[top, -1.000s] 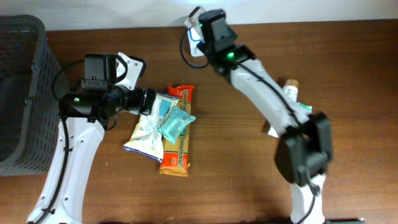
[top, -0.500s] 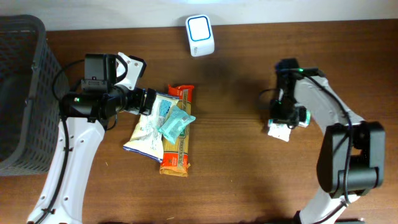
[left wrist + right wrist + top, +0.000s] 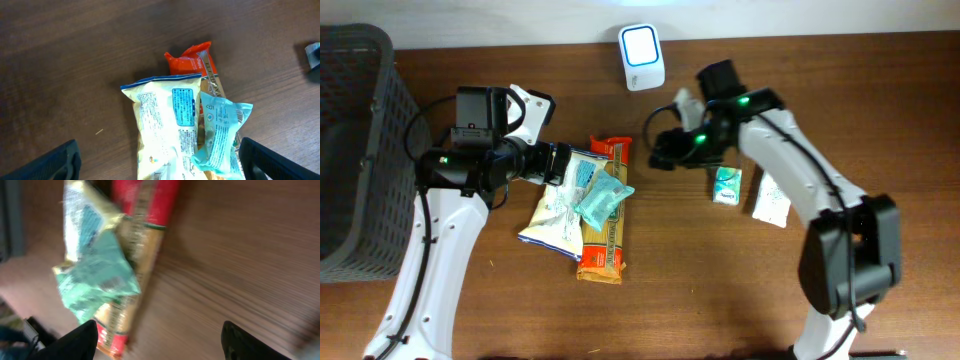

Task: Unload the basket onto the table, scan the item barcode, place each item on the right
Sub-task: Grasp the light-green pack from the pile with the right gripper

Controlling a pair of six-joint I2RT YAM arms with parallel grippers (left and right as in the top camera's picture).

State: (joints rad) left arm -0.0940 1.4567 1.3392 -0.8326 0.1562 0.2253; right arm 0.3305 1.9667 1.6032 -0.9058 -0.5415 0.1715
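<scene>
Scannable stuff is heaped at roughly 9 o'clock from the table's middle. A teal packet [image 3: 601, 198] is lying on top, a cream snack bag [image 3: 550, 215] is tucked under it on the 9 o'clock side, and a long orange wrapper [image 3: 604, 255] is at the bottom, poking out at 12 and 6 o'clock. The barcode scanner [image 3: 642, 57] is parked at the table's 12 o'clock edge, well apart from the heap. A small green sachet [image 3: 726, 185] and a white tube [image 3: 771, 199] are laid flat over at 3 o'clock.

The right gripper [image 3: 157, 332] is spread, with nothing between the fingers, and is aimed at the heap from its 2 o'clock side. The left gripper [image 3: 157, 150] is spread wide too and hung over the heap's 10 o'clock corner, with nothing held.

The teal packet would probably be taken first, since it's on top. It looks like thin, crinkly film, so it should be light, soft and a bit slippery, and it would likely buckle if squeezed in the puffy middle. It's best pinched at a crimped end seam, so the printed face is left flat and uncovered. Where its barcode is printed can't be made out. The cream bag could get dragged along, as the two are touching.
</scene>
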